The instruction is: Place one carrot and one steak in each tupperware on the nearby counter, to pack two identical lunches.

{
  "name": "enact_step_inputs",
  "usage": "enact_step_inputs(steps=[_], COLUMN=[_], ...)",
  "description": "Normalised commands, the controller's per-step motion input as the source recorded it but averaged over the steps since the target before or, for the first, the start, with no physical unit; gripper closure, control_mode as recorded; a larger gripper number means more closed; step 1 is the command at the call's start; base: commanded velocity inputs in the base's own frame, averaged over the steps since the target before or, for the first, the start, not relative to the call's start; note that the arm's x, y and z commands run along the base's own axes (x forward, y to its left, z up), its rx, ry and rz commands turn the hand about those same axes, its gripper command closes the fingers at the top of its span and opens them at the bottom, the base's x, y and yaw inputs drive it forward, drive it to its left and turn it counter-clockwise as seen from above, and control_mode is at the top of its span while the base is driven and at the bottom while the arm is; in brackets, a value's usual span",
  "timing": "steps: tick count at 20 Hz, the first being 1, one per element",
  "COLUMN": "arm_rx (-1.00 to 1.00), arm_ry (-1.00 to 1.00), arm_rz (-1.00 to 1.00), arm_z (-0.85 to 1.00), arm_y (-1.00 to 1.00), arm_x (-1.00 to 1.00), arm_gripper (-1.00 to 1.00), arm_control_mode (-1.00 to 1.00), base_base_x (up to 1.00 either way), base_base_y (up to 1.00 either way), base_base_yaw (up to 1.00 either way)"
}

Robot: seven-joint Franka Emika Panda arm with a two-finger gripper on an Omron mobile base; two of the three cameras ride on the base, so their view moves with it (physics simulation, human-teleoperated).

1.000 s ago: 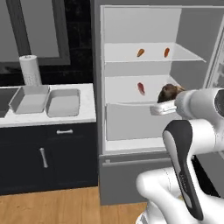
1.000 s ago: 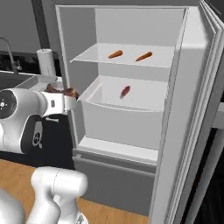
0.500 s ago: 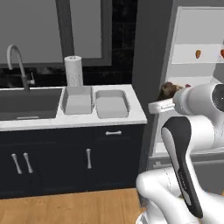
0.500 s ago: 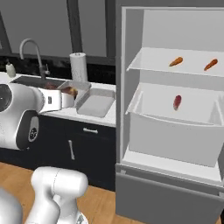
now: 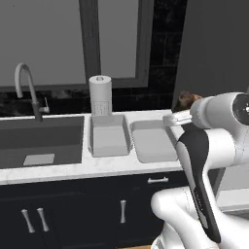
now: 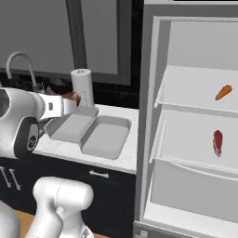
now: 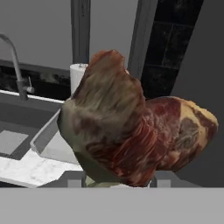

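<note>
My gripper (image 5: 182, 110) is shut on a dark brown lumpy steak (image 5: 186, 100), held in the air just right of the two tupperware trays. The hand view has this steak (image 7: 131, 124) close up, hiding the fingertips. Two empty pale grey tupperware trays (image 5: 108, 139) (image 5: 152, 141) lie side by side on the white marble counter (image 5: 73, 169). From the right base view, the held steak (image 6: 71, 96) hovers over the far edge of the left tray (image 6: 69, 128), beside the right tray (image 6: 105, 137). Two carrots (image 6: 223, 91) and a red steak (image 6: 217, 142) lie on shelves in the open fridge.
A dark sink (image 5: 39, 141) with a curved faucet (image 5: 23, 85) lies left of the trays. A paper towel roll (image 5: 100, 94) stands behind them. The open fridge (image 6: 195, 139) is on the right. Navy cabinets with silver handles (image 5: 122, 211) run below the counter.
The base has driven left, so the views have shifted from the open fridge to the counter and sink. The brown steak stays in my gripper.
</note>
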Motion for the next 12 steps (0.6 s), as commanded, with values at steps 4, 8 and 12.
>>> enact_step_inputs(steps=[4,8,12], arm_rx=[0.0,0.0,-0.01], arm_ry=[0.0,0.06,0.21], arm_rz=[0.0,-0.02,0.0], arm_z=[0.0,-0.42,-0.76], arm_y=[0.0,0.06,0.0], arm_x=[0.0,0.9,0.7], arm_gripper=[1.0,1.0,1.0], arm_control_mode=[1.0,-1.0,-1.0], base_base_x=[1.0,0.0,0.0], base_base_y=[0.17,0.0,0.0], base_base_yaw=[-0.05,0.0,0.0])
